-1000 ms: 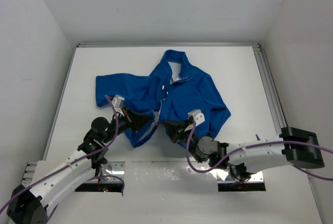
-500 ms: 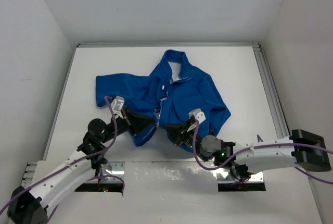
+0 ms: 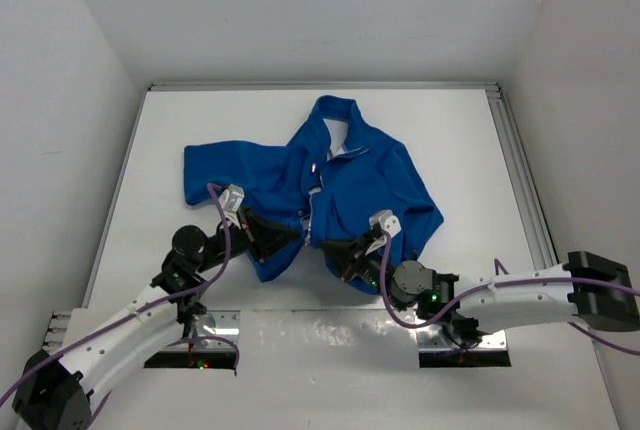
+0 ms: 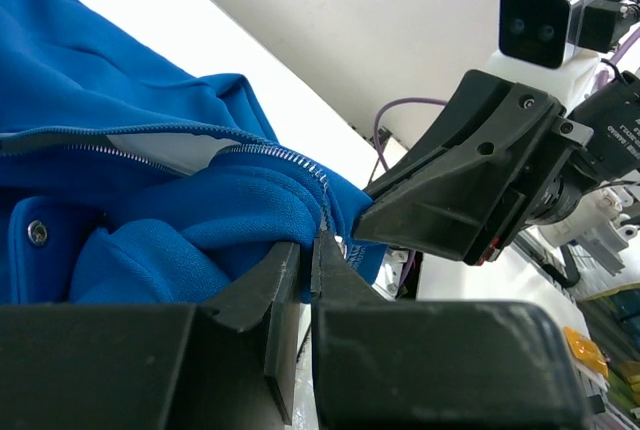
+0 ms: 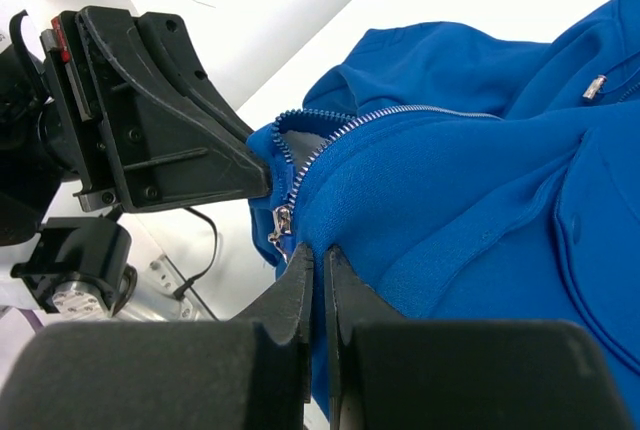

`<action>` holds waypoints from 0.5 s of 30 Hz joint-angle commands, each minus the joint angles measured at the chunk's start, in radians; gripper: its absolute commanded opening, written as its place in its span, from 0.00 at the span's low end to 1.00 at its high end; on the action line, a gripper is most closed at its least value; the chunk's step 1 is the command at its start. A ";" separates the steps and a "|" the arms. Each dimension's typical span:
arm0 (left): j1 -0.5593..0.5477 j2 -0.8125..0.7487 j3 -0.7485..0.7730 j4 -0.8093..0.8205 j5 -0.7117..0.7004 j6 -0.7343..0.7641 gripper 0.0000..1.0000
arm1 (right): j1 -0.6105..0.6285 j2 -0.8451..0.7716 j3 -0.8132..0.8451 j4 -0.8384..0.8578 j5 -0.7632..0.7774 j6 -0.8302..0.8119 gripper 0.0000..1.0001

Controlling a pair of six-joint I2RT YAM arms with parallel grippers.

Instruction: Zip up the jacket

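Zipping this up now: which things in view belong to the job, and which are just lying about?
Job:
- jacket
- zipper
- zipper pull
- left gripper and right gripper, each pinching the fabric beside the zipper

Just there:
- table
- purple cables
- metal rail

The jacket (image 3: 385, 185) is plain royal blue all over, with no print. Its lining (image 4: 165, 150) shows pale grey-white at the front edge. The zipper (image 5: 400, 115) has silver teeth on blue tape, and a snap (image 4: 37, 232) is silver too. The left gripper (image 4: 306, 255) and right gripper (image 5: 322, 258) are matte black. The 2 arms, left arm (image 3: 120, 335) and right arm (image 3: 510, 295), are white with black joints, and their cables (image 4: 400, 107) are purple. A camera housing (image 4: 540, 18) is white with dark lenses. The table (image 3: 470, 130) is plain white.
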 commanded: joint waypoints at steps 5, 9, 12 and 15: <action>-0.011 -0.001 0.019 0.104 0.051 0.006 0.00 | -0.001 -0.029 -0.002 0.056 -0.011 0.014 0.00; -0.009 0.011 0.018 0.118 0.075 0.003 0.00 | -0.003 -0.023 0.002 0.056 -0.009 0.014 0.00; -0.011 0.019 0.016 0.128 0.092 0.002 0.00 | -0.003 -0.021 0.002 0.059 -0.009 0.013 0.00; -0.013 0.023 0.010 0.130 0.098 0.002 0.00 | -0.003 -0.026 0.004 0.059 -0.008 0.011 0.00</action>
